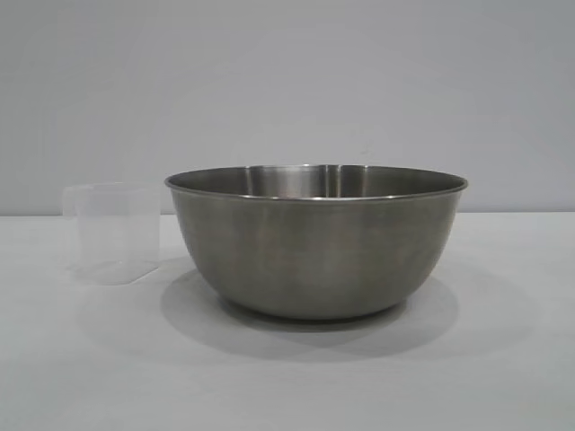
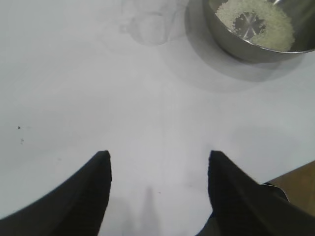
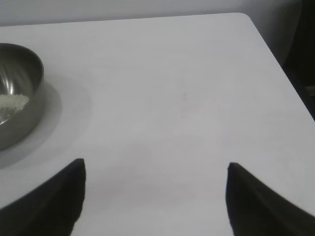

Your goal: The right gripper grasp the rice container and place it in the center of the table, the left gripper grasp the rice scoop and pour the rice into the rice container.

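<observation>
My exterior camera sits low and level, close to the rice container (image 1: 316, 242) on the table (image 1: 503, 359). My two wrist cameras look steeply down over my own fingertips from farther back. All three views share that container.

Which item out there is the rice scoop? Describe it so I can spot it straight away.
Start from the big steel rice container on the white table. At its left in the exterior view, apart from its wall, stands the rice scoop, upright. It is a small, translucent plastic cup, far smaller than the grey metal bowl, and it looks empty, while the rice lies in the bowl.
</observation>
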`<state>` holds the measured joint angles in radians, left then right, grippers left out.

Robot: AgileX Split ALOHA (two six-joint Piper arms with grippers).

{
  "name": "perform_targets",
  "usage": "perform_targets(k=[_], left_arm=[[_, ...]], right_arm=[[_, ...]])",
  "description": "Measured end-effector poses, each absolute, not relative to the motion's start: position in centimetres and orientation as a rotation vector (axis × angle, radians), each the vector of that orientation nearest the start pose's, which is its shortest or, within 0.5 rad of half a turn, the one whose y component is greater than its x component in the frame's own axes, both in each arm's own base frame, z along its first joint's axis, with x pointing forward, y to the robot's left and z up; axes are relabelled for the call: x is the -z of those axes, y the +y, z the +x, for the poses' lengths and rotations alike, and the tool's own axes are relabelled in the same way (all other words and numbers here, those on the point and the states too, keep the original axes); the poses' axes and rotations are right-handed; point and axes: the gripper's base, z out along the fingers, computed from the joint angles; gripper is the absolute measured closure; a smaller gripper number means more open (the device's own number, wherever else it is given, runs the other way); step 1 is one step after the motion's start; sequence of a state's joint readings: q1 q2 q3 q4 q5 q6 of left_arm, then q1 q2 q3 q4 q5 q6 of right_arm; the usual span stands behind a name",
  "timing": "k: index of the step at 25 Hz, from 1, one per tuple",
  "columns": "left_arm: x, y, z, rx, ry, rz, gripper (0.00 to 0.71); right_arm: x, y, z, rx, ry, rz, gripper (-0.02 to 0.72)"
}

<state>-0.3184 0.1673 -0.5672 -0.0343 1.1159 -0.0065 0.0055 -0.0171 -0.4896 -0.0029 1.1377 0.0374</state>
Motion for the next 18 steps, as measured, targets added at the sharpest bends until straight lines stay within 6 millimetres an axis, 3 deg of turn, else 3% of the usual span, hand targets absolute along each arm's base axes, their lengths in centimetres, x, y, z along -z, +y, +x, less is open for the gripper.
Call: perform_targets(k=[5, 18], left_arm=[[-27.0, -0.2, -0.4, 0.229, 2.119, 0.337, 0.347], [-26.8, 0.1, -0.8, 0.211, 2.084, 0.331, 0.347]], right_arm=[[-26.8, 0.0, -1.0, -0.022, 2.114, 0.034, 0.154], [-26.8, 0.0, -1.0, -0.022, 2.114, 0.034, 0.154]])
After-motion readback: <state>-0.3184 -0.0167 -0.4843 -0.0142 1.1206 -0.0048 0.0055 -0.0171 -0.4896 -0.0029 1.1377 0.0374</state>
